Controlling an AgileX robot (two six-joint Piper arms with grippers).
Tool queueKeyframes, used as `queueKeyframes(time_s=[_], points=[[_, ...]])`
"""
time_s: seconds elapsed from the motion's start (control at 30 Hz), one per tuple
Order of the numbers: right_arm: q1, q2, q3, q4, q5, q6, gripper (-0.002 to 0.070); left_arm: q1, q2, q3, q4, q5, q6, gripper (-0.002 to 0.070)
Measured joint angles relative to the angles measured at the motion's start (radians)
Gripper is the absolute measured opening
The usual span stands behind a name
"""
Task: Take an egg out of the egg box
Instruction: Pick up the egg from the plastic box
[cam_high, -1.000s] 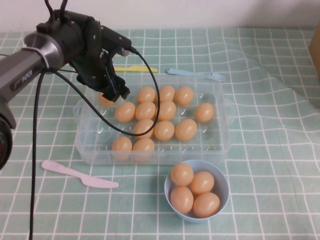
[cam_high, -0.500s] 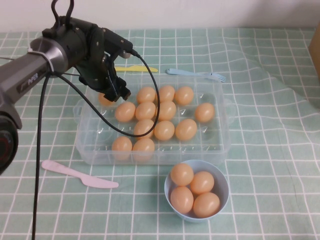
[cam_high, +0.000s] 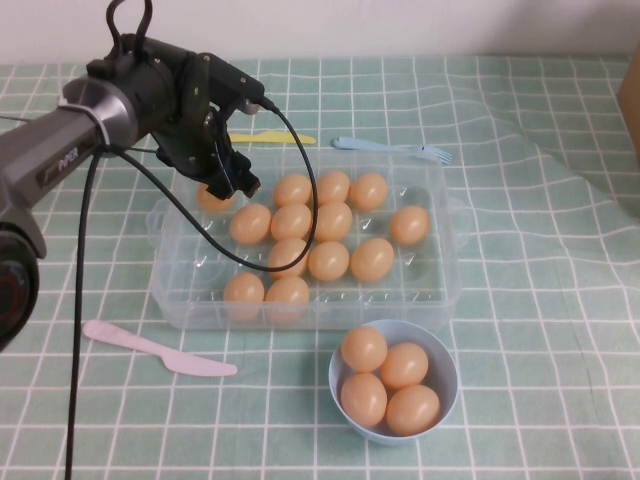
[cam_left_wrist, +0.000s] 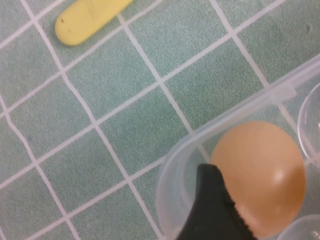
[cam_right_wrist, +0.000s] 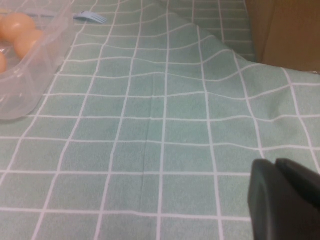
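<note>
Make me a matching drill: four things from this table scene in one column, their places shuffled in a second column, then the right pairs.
1. left gripper
2. pale pink plastic knife
3. light-blue round bowl
4. light-blue plastic fork

A. beyond the clear plastic egg box's far wall
B. at an orange-tan egg in the box's far left corner
C. near the box, holding four eggs
D. by the box's near left corner

1-B, 2-D, 3-C, 4-A

The right gripper is off to the right.

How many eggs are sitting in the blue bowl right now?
4 in the bowl: two eggs on its far side, two nearer; more may lie beneath. Left gripper is at the tray's far-left egg; right gripper hovers over cloth.
</note>
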Motion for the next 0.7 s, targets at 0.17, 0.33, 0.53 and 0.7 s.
queueKeyframes(time_s=[0.17,0.33,0.53,0.7], points=[[0.0,0.0,0.0,0.0,0.0,0.0,-0.0017,0.0,0.009,0.0,0.001,-0.004,-0.008,0.0399],[0.0,0.0,0.0,0.0,0.0,0.0,-0.0017,0.0,0.028,0.0,0.009,-0.008,-0.008,0.0399],[0.0,0.0,0.0,0.0,0.0,0.0,-0.0017,0.0,0.038,0.0,0.016,-0.016,-0.008,0.0399],[0.0,0.0,0.0,0.0,0.0,0.0,-0.0017,0.0,0.038,0.0,0.016,-0.019,-0.008,0.0399]])
